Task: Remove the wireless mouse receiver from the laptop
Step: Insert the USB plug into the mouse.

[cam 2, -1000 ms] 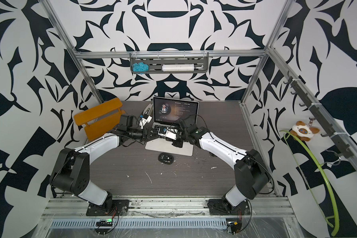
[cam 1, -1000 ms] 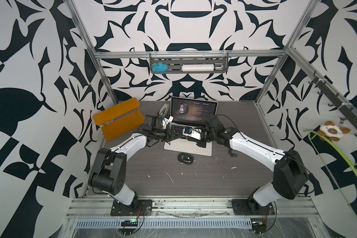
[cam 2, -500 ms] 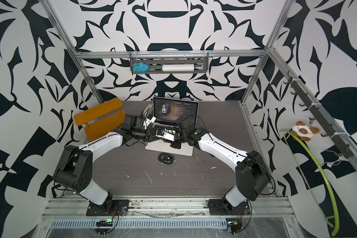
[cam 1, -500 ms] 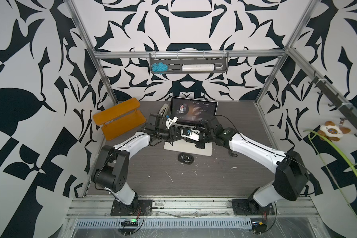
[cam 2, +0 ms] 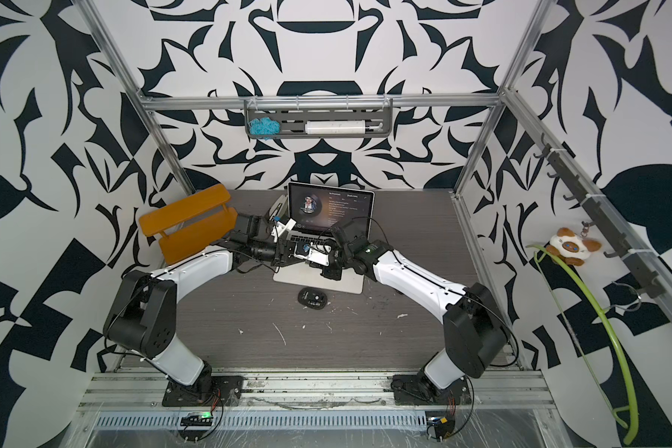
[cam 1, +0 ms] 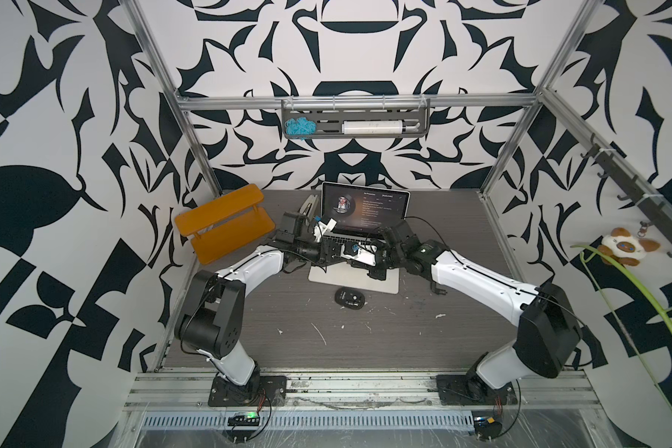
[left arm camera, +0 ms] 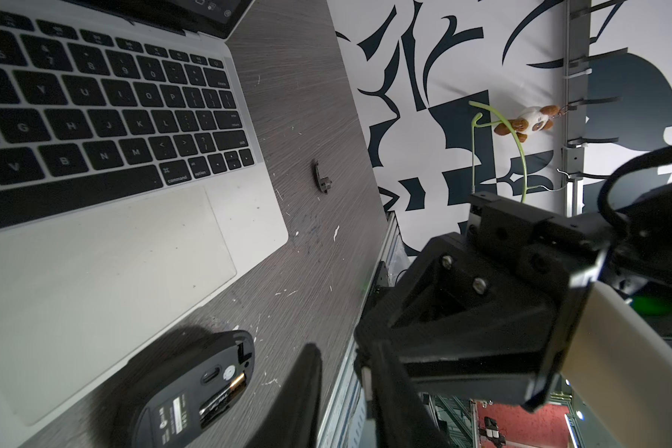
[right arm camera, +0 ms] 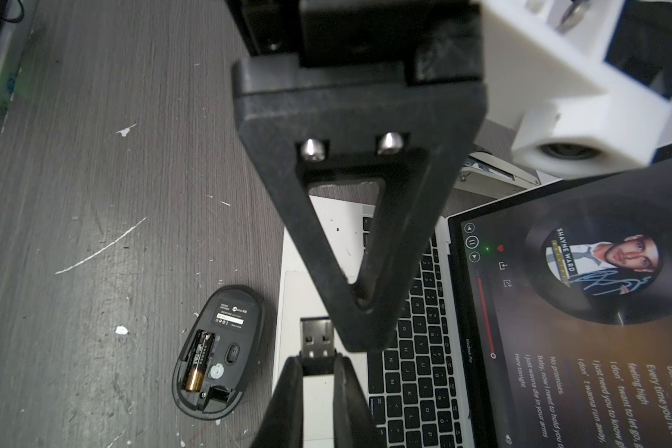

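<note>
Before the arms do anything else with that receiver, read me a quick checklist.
1. Wireless mouse receiver out of the laptop: ok.
2. Right gripper shut on it: ok.
3. Its metal end exposed beyond those jaws: ok.
4. Left gripper close beside that end: ok.
5. Left jaws around that end: cannot tell.
6. Mouse away from both grippers: ok.

I see a grey, white-flecked counter (cam 1: 365,341) carrying an open laptop (cam 1: 338,277), a mouse (cam 1: 349,298) lying belly-up just in front of it, an orange rack (cam 1: 226,229), and a small black piece (left arm camera: 321,181) beside the laptop.
</note>
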You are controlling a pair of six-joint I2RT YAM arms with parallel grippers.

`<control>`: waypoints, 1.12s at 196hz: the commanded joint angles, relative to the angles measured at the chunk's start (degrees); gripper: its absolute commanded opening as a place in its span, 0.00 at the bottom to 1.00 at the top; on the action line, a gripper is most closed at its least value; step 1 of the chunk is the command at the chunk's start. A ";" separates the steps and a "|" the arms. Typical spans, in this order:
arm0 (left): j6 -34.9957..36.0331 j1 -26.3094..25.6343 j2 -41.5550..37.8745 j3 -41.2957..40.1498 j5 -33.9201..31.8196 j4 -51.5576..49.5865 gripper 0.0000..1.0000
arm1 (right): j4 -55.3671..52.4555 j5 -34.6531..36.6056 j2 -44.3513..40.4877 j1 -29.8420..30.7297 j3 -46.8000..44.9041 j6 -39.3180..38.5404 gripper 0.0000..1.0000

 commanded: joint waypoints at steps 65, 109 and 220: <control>2.69 -0.02 1.41 1.33 2.80 -3.81 0.23 | 1.29 0.29 0.08 0.42 3.22 0.07 0.02; 2.78 -0.06 1.88 1.17 4.11 -3.81 0.25 | 1.35 0.94 -0.14 0.51 2.99 0.01 0.02; 5.01 -0.03 1.71 0.73 5.00 -5.55 0.34 | 1.04 1.79 1.05 0.50 3.24 0.16 0.02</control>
